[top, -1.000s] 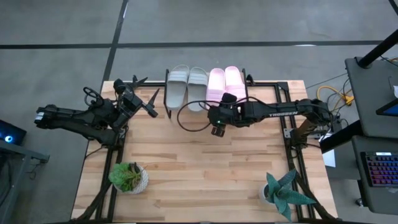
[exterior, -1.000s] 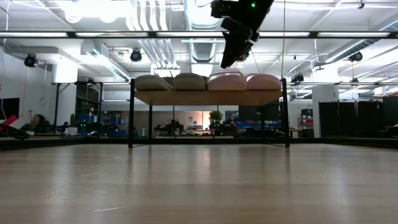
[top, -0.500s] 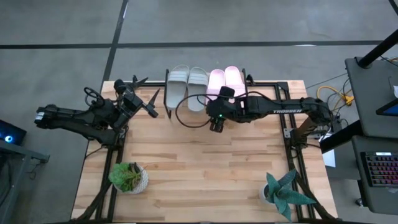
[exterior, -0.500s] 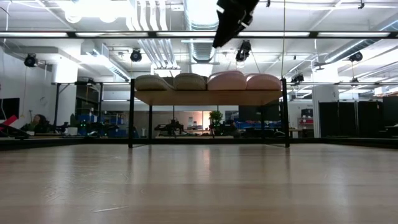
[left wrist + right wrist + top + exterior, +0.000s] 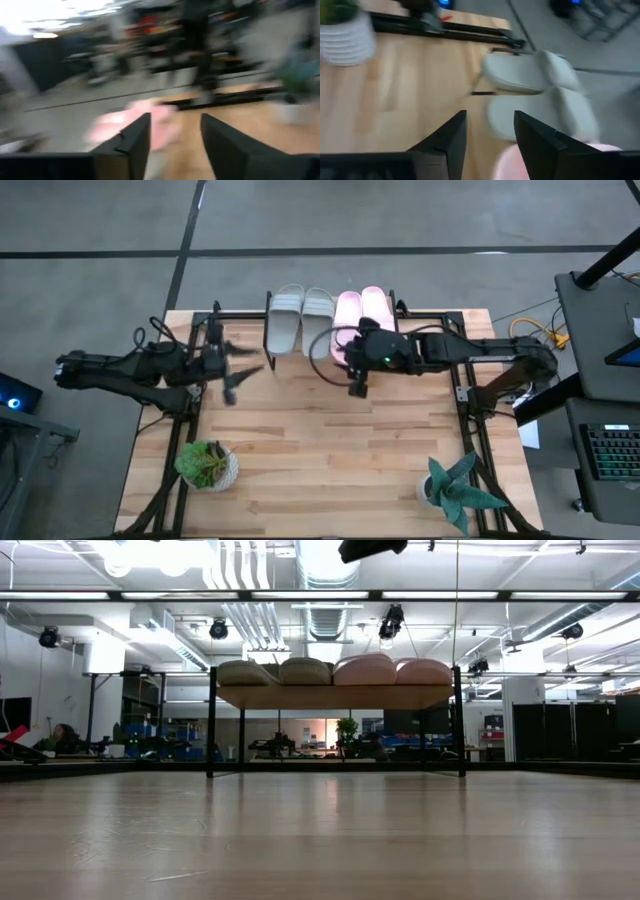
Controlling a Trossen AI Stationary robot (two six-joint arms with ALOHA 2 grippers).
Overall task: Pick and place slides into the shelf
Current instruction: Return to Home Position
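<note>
Two light grey slides point(image 5: 300, 320) and two pink slides point(image 5: 360, 310) lie side by side, soles down, on the shelf point(image 5: 335, 697) at the table's far edge. In the low view their rounded tops point(image 5: 335, 671) show above the wooden plank. My right gripper point(image 5: 357, 388) hangs open high above the table, just in front of the pink pair; only its tip point(image 5: 370, 548) shows in the low view. My left gripper point(image 5: 245, 380) is open at the table's left, held level, left of the grey pair. Neither holds anything.
A potted plant in a white pot point(image 5: 207, 466) stands near the front left corner and a spiky plant point(image 5: 455, 488) near the front right. The black table frame point(image 5: 465, 395) runs along both sides. Bare wood point(image 5: 330, 450) lies between the plants.
My right gripper has risen from in front of the pink slides, leaving the low view almost entirely. My left gripper has swung from pointing at the shelf toward the table's near edge, turning level. The slides have stayed put.
</note>
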